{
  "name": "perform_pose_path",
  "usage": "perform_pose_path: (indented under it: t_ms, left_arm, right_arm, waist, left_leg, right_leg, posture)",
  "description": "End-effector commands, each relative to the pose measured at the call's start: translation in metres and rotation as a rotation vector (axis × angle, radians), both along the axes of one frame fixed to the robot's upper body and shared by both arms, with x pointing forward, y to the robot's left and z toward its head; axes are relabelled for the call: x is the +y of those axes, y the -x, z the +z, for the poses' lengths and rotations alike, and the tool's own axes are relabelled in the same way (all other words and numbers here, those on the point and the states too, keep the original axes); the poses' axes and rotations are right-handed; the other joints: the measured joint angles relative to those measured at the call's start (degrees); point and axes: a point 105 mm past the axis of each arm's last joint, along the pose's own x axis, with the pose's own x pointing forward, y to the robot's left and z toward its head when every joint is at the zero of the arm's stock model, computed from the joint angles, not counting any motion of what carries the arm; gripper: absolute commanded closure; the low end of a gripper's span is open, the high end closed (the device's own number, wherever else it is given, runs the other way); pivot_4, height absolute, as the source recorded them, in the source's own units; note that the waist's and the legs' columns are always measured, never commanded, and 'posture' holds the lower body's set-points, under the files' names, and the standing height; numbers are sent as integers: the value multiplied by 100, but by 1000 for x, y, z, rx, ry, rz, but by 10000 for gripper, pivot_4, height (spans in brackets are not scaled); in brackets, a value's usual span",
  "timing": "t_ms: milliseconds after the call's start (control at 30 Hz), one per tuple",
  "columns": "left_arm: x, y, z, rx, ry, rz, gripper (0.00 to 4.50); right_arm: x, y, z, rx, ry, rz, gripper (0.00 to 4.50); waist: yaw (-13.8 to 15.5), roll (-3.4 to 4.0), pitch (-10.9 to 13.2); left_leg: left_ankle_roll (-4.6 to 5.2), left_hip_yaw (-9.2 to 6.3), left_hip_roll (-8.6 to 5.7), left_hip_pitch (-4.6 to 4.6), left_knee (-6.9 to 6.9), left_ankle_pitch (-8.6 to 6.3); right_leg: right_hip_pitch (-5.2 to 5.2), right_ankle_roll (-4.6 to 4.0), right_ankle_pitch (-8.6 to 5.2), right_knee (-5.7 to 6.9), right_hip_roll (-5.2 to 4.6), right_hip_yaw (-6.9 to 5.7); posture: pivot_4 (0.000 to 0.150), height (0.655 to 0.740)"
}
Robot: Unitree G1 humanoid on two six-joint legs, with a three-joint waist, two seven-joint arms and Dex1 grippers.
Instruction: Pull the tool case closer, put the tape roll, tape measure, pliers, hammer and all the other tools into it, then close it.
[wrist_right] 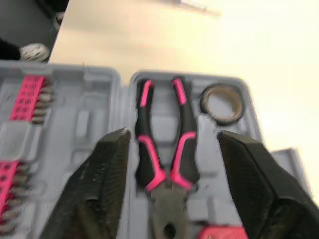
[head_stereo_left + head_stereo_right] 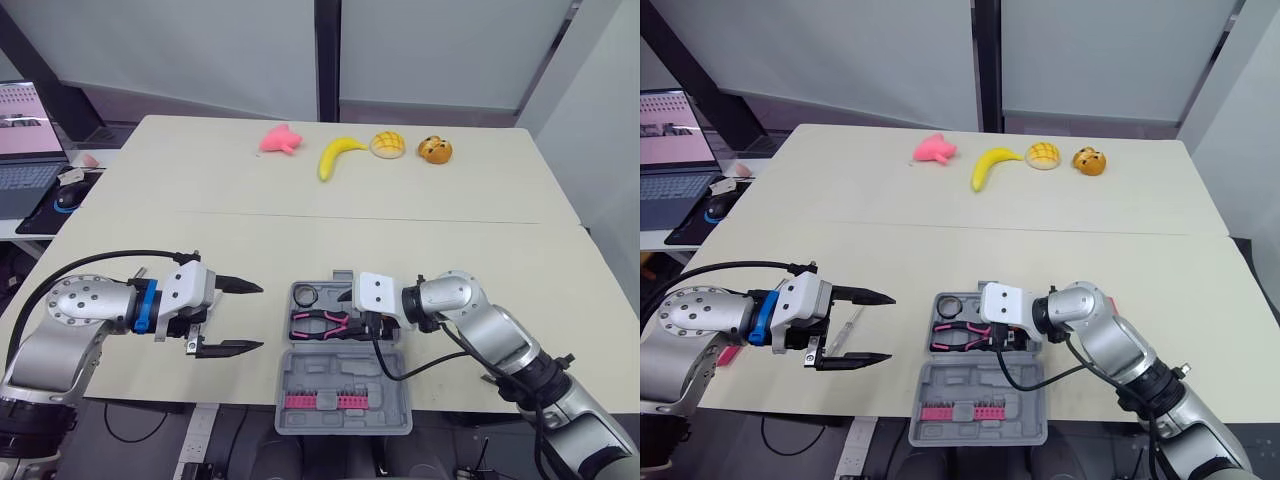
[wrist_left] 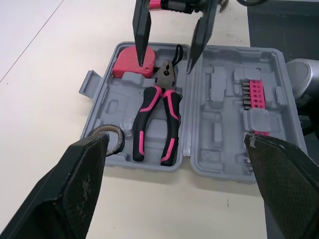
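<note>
The grey tool case point(image 2: 385, 372) lies open at the table's front edge, its lid half hanging over the edge. Pink-handled pliers point(image 2: 320, 322), a dark tape roll point(image 2: 305, 296) and a red tape measure point(image 3: 130, 64) sit in its tray. A pink bit strip point(image 2: 322, 402) is in the lid. My right gripper point(image 3: 165, 64) hovers open just above the pliers' head and the tape measure, holding nothing. My left gripper point(image 2: 245, 317) is open and empty, left of the case, pointing at it. A thin screwdriver-like tool point(image 2: 843, 328) lies on the table by the left gripper's fingers.
At the table's far side lie a pink toy point(image 2: 281, 139), a banana point(image 2: 335, 155), a yellow bun point(image 2: 388, 145) and a brown bun point(image 2: 435, 150). A laptop point(image 2: 25, 150) and a mouse point(image 2: 68, 195) are on a separate desk at the left.
</note>
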Motion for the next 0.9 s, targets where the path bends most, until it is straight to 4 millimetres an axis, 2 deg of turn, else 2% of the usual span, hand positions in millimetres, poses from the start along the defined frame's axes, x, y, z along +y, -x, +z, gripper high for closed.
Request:
perform_pose_path:
  t_ms: [33,233,367,533,733,900]
  left_arm:
    - [-5,1,9,-41,5,-20,0]
    - [-3,0,9,-42,0,-18,0]
    - [-3,-1,10,-48,2,-12,0]
    - [-3,-1,8,-46,-1,-9,0]
    - [-3,-1,7,-46,0,-5,0]
    - [-3,1,5,-43,1,0,0]
  right_arm:
    - [2,-7,6,-85,-83,-18,25376]
    - [7,-9,-10,-77,-104,-35,38114]
    - [9,-9,-23,-55,-101,-49,44875]
    - [7,-15,-41,-50,-57,-90,44875]
    - [-6,-18,-71,-2,53,-143,44875]
    - [-15,-18,-85,82,83,-201,44875]
  waist:
    - [-3,0,0]
    - [-2,0,0]
    - [-2,0,0]
    - [-2,0,0]
    - [-3,-1,-2]
    - [-2,-1,-3]
  left_leg:
    - [0,0,0,2,0,0]
    - [0,1,1,0,-2,0]
    - [0,0,1,2,-2,0]
    - [0,0,1,1,-2,0]
    - [0,1,1,11,-2,0]
    - [0,3,1,61,-5,0]
  right_leg:
    - [0,-1,0,0,1,0]
    - [0,-1,1,1,2,1]
    - [1,-2,1,1,2,0]
    - [1,-2,1,1,2,1]
    - [9,-3,2,2,2,3]
    - [53,-2,1,-1,2,5]
  posture:
    - [1500,7400]
    - [1500,7400]
    - [1500,7400]
    - [1500,7400]
    - [1500,7400]
    - [1500,7400]
